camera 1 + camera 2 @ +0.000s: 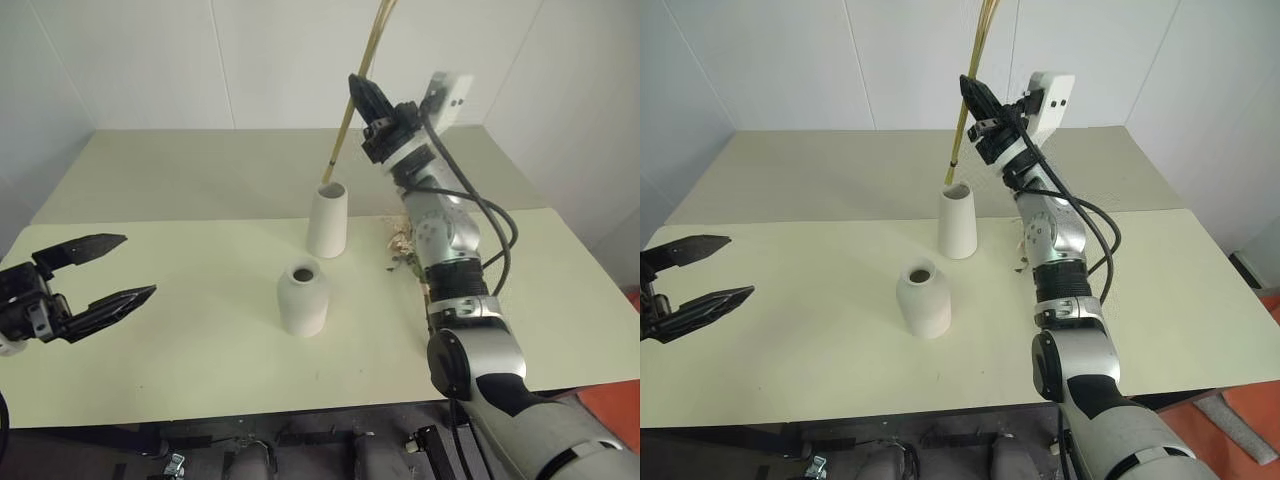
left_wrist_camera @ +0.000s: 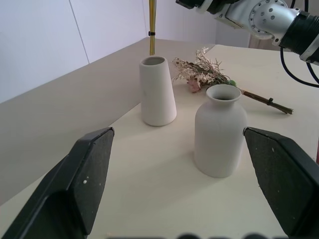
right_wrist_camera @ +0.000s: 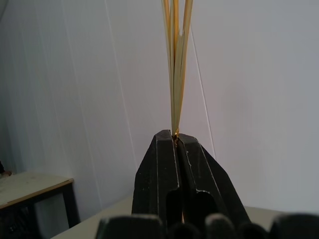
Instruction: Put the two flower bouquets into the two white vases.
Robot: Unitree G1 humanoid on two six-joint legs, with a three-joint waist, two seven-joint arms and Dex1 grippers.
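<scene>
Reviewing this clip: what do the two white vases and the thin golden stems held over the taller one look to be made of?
The taller tapered white vase and the shorter round-shouldered white bottle vase look like matte ceramic: chalky, even surfaces with no glare and thick rims. The slim golden stems, clamped in the right gripper, look like dried straw or a plastic imitation: thin, stiff, slightly glossy, bound by a dark band; which one is unclear.

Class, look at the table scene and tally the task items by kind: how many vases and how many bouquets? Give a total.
Matte white ceramic vases: 2, a taller tapered cone-shaped one and a shorter rounded bottle-shaped one
Flower bouquets: 2, a slim golden wheat-like spray and a fuller bunch of pink blooms and cream sprigs
Total: 4
</scene>
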